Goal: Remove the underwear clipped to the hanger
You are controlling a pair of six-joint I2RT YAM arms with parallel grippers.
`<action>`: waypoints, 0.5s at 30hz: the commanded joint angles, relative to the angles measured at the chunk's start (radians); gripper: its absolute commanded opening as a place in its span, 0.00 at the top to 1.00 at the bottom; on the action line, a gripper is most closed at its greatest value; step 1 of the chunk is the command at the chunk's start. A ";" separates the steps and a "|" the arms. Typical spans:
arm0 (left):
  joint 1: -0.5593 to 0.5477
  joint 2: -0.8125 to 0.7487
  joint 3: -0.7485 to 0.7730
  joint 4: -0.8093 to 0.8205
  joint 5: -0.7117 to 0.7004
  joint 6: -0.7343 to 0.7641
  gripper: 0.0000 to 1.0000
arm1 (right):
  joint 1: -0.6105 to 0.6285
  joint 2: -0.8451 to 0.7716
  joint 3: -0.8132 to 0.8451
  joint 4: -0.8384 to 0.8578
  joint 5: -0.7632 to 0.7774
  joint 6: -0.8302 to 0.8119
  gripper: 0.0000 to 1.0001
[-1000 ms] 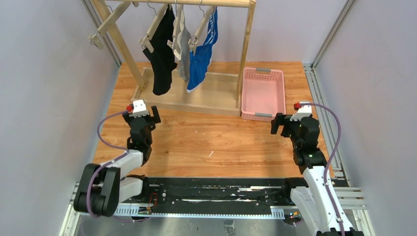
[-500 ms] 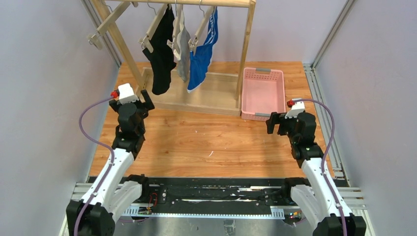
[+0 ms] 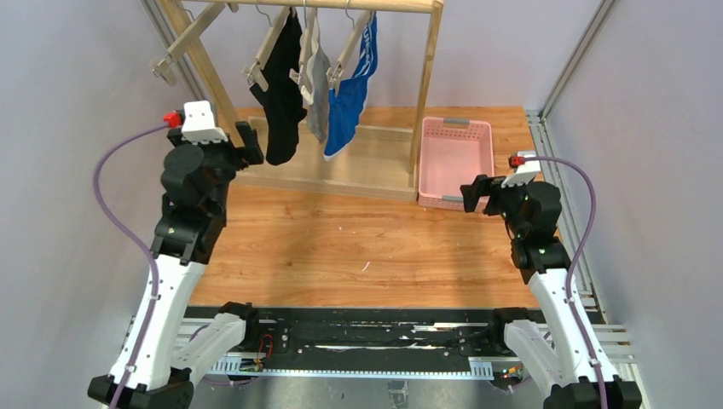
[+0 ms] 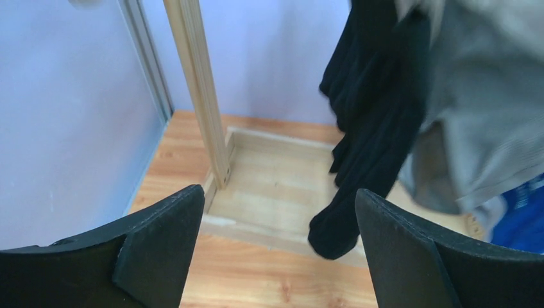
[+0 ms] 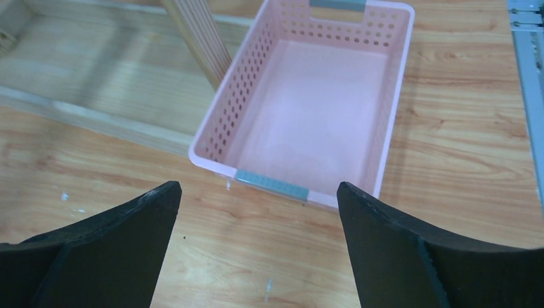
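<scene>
Three briefs hang from clips on wooden hangers (image 3: 266,49) on a wooden rack: black (image 3: 280,102), grey (image 3: 319,89) and bright blue (image 3: 349,106). My left gripper (image 3: 232,146) is raised and open, just left of the black briefs' lower end and apart from it. In the left wrist view the open gripper (image 4: 279,199) is empty, with the black briefs (image 4: 375,128) ahead to the right, then the grey (image 4: 481,115) and a bit of the blue (image 4: 523,221). My right gripper (image 3: 484,194) is open and empty near the pink basket; its wrist view shows the same (image 5: 256,192).
A pink perforated basket (image 3: 491,162) sits right of the rack; it also shows in the right wrist view (image 5: 215,122). The rack's upright post (image 4: 199,96) and flat wooden base (image 3: 375,162) stand ahead of the left gripper. Grey walls close in both sides.
My left arm has risen and reached forward and left, from mid-table up to the rack beside the black briefs. My right arm has shifted slightly. Both grippers stay open.
</scene>
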 commanded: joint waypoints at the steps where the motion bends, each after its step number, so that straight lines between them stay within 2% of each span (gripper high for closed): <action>1: -0.003 -0.020 0.173 -0.159 0.058 0.015 0.02 | 0.014 0.033 0.108 0.014 -0.084 0.160 0.06; 3: -0.003 -0.019 0.231 -0.190 0.058 0.014 0.02 | 0.016 0.030 0.134 0.024 -0.232 0.121 0.06; 4: -0.003 -0.017 0.256 -0.201 0.059 0.017 0.02 | 0.017 0.023 0.133 0.041 -0.244 0.124 0.06; 9: -0.003 0.042 0.383 -0.219 0.096 0.023 0.02 | 0.016 0.034 0.037 0.222 -0.114 0.175 0.06; 12: -0.003 0.137 0.515 -0.267 0.140 0.023 0.02 | 0.016 0.088 0.077 0.223 -0.154 0.238 0.06; 15: -0.003 0.265 0.726 -0.368 0.176 0.028 0.02 | 0.015 0.134 0.114 0.235 -0.210 0.267 0.05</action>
